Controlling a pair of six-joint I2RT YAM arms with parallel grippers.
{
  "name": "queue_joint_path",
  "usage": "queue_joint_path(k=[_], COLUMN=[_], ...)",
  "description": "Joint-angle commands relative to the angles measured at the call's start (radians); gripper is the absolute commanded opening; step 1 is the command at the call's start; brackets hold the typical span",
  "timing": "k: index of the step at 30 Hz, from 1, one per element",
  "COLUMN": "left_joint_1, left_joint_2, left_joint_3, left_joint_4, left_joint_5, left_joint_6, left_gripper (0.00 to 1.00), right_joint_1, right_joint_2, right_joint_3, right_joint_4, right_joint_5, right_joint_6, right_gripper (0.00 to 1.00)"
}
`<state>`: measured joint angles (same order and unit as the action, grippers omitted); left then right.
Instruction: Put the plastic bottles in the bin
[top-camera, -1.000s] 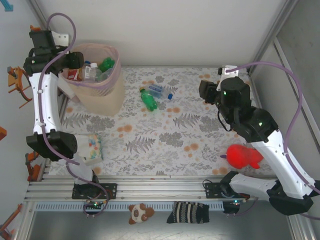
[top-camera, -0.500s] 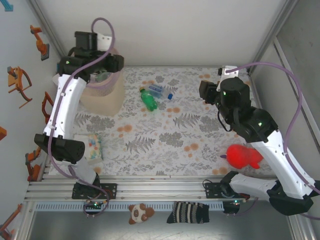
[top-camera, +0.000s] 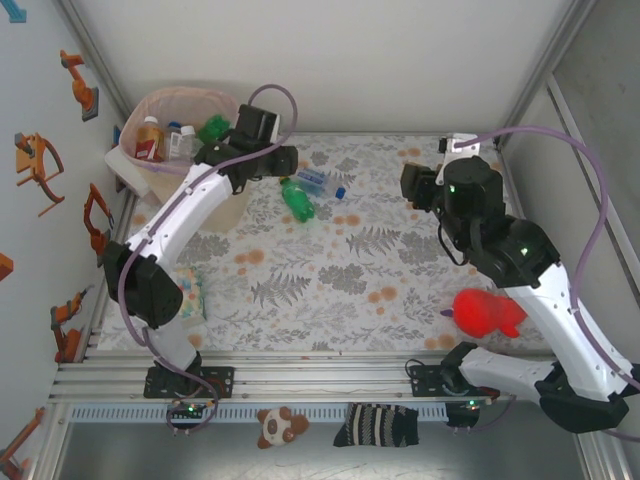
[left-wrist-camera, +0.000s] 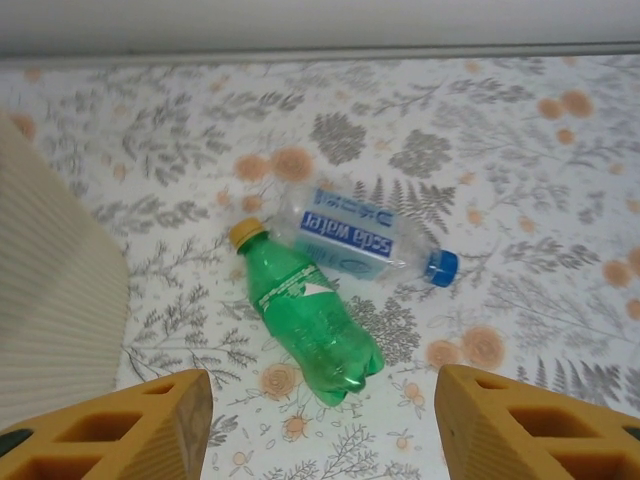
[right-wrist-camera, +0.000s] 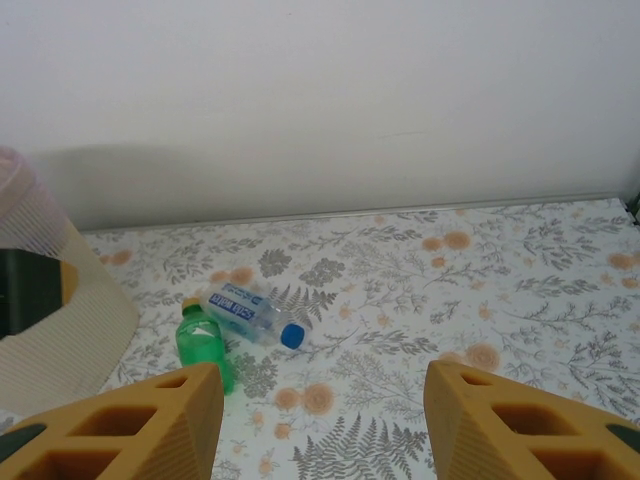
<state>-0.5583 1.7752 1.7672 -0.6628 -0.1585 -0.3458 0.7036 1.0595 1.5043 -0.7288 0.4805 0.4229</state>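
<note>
Two plastic bottles lie touching on the flowered table: a green one (top-camera: 297, 199) (left-wrist-camera: 310, 315) (right-wrist-camera: 203, 345) with a yellow cap and a clear one (top-camera: 320, 183) (left-wrist-camera: 350, 240) (right-wrist-camera: 245, 313) with a blue label and cap. The pale pink bin (top-camera: 175, 92) (left-wrist-camera: 50, 300) (right-wrist-camera: 50, 330) stands at the back left and holds several bottles (top-camera: 180, 140). My left gripper (top-camera: 283, 162) (left-wrist-camera: 320, 430) hovers open just left of the two bottles, the green one's base between its fingers in the wrist view. My right gripper (top-camera: 415, 185) (right-wrist-camera: 325, 420) hangs open to their right, holding nothing.
A red plush toy (top-camera: 487, 312) lies at the right near my right arm. A white box with coloured dots (top-camera: 188, 295) sits at the front left. The back wall runs close behind the bottles. Metal rails (top-camera: 320, 375) line the front edge.
My left arm has swung from above the bin rightward and now hangs near the two bottles on the table. The right arm and the bottles have not moved.
</note>
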Motion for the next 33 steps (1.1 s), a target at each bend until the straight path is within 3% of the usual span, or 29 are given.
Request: queue_joint_path(k=[1,7,13,33], left_joint_1=[0.004,0.024,0.043,0.07], left_joint_2=[0.052,0.156,0.269,0.474], left_joint_3=[-0.03,-0.041,0.0,0.093], left_joint_4=[0.065,0.091,0.059,0.031], left_joint_5=[-0.03,0.091,0.131,0.229], left_joint_6=[-0.146,-0.268,-0.339,-0.394], left_gripper=[0.62,0.63,0.7,0.75], right_joint_1=[0.005,0.005,0.005,0.005], right_joint_2=[-0.026,-0.028,-0.038,-0.087], right_joint_3=[0.011,0.013,0.01,-0.009], right_joint_4=[-0.015,-0.032,-0.04,-0.057], right_joint_5=[0.012,0.008,0.016,0.048], right_joint_6=[0.017,0.026,0.028,0.033], right_gripper=[0.54,0.54,0.54,0.54])
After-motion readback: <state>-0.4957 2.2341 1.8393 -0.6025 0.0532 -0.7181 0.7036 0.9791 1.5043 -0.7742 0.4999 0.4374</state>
